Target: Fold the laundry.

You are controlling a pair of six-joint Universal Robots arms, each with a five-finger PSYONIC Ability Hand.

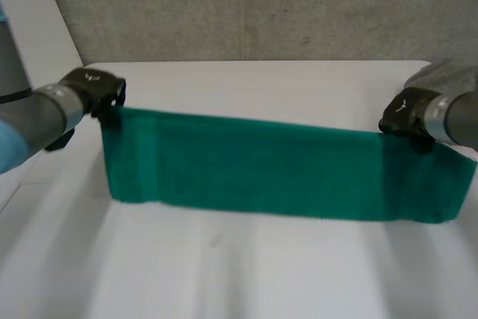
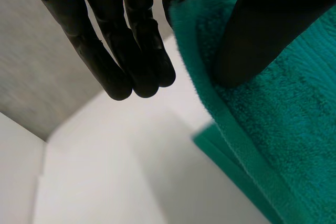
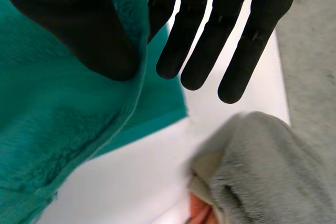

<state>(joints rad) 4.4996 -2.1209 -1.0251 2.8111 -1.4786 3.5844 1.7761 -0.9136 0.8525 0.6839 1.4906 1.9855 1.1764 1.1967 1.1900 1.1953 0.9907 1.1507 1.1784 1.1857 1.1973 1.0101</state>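
At the far right of the tabletop [image 1: 246,84], a grey cloth [image 1: 452,76] is blurred and cut by the edge. Something orange [image 3: 198,212] peeks from under it, too little to name. In both wrist views the towel [image 2: 283,129] runs out of frame.

A white table [image 1: 246,274] stands before a mottled grey concrete wall [image 1: 261,5].

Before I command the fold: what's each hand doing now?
Left hand: pinching a top corner of the green terry towel.
Right hand: pinching its upper edge near the other end.
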